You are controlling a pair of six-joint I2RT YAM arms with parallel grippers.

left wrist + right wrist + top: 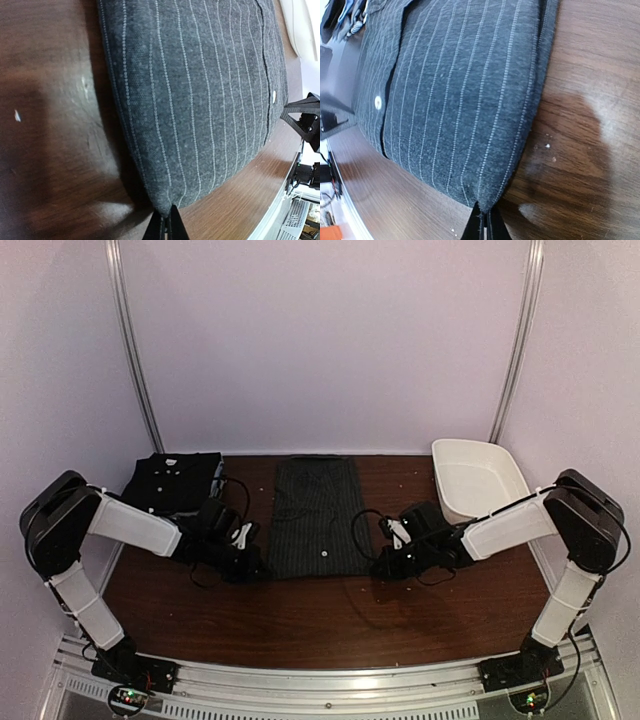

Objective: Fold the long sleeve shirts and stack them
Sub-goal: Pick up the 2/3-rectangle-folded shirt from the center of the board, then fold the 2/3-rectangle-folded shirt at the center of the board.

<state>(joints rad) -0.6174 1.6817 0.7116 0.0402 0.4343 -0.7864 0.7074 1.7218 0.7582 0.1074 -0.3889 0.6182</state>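
Left wrist view: the left gripper [166, 222] is pinched tight on one near corner of the pinstriped shirt [200, 90], its jaws drawn together with the cloth tip between them. The right gripper [484, 222] is clamped the same way on the other near corner (a small white button [378, 102] shows beside the placket there). The shirt lies flat as a long narrow strip in the middle of the wooden table [330, 620], running away from the arms. A second dark shirt [175, 480], already folded, sits at the far left of the table. A white tub [478, 478] stands at the far right, apart from both shirts.
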